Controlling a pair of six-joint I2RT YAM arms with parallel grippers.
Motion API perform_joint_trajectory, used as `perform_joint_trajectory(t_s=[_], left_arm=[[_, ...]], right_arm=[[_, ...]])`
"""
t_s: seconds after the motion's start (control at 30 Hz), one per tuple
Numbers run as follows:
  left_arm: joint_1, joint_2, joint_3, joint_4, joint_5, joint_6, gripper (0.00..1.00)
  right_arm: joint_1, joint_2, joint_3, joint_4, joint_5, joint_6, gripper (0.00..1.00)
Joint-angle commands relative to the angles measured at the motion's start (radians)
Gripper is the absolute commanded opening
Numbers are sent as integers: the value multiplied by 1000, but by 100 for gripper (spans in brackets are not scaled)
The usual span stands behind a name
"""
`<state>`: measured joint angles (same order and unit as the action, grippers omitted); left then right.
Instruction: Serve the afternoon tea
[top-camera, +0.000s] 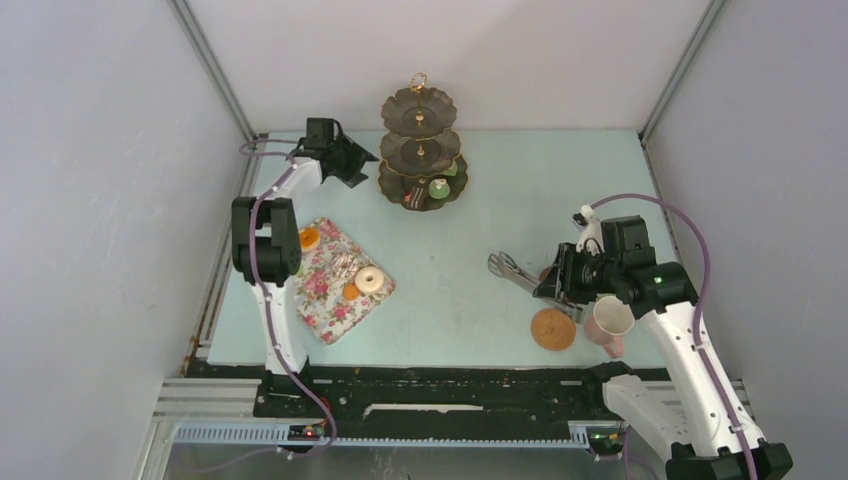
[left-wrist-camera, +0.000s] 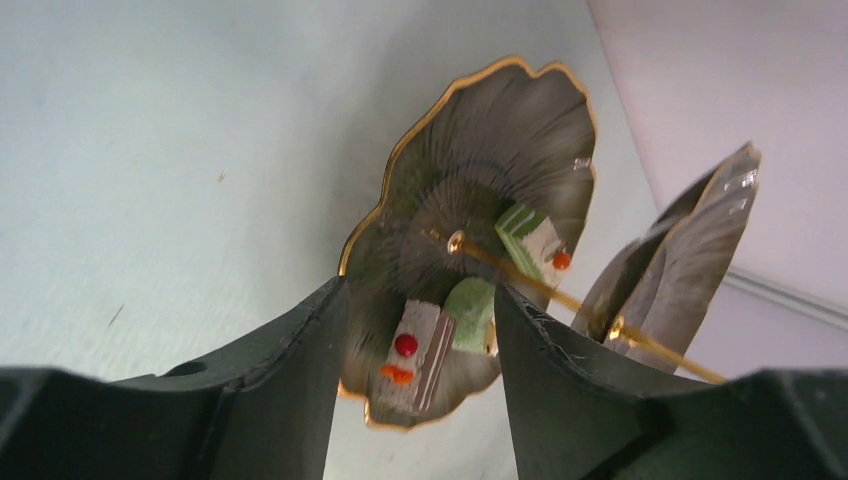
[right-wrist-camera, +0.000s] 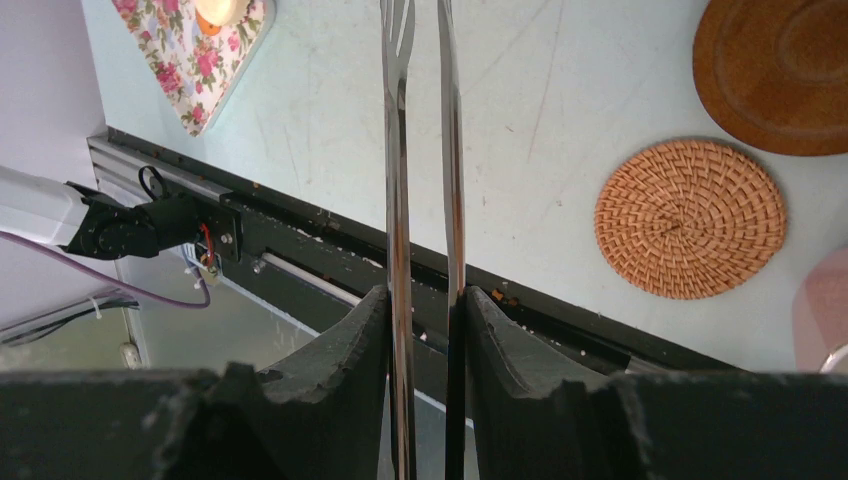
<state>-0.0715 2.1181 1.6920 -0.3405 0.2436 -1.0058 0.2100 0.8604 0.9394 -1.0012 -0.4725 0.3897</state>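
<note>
Overhead, the left pincer hovered just beside the tiered stand, its jaws apart and holding nothing. Its wrist view showed a green cake and a layered slice on the bottom tier. The right pincer was clamped on the tongs, whose tips pointed left over the bench toward the floral cloth. On that cloth lay a white doughnut with an orange piece just beside it. A woven coaster sat near the front edge, a pink cup just to its right.
</note>
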Motion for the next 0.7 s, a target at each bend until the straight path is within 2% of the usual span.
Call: perform_joint_trajectory(t_s=[0.0,0.4,0.67], left_arm=[[6,74,88,62,17,-74,59],[-6,167,99,171,15,-179,60],[-29,185,76,249,33,-269,48]], right_arm=[[-12,-21,39,-21,30,31,35],[-22,-43,56,-57,71,56,35],[-23,-52,56,-55,67,67,34]])
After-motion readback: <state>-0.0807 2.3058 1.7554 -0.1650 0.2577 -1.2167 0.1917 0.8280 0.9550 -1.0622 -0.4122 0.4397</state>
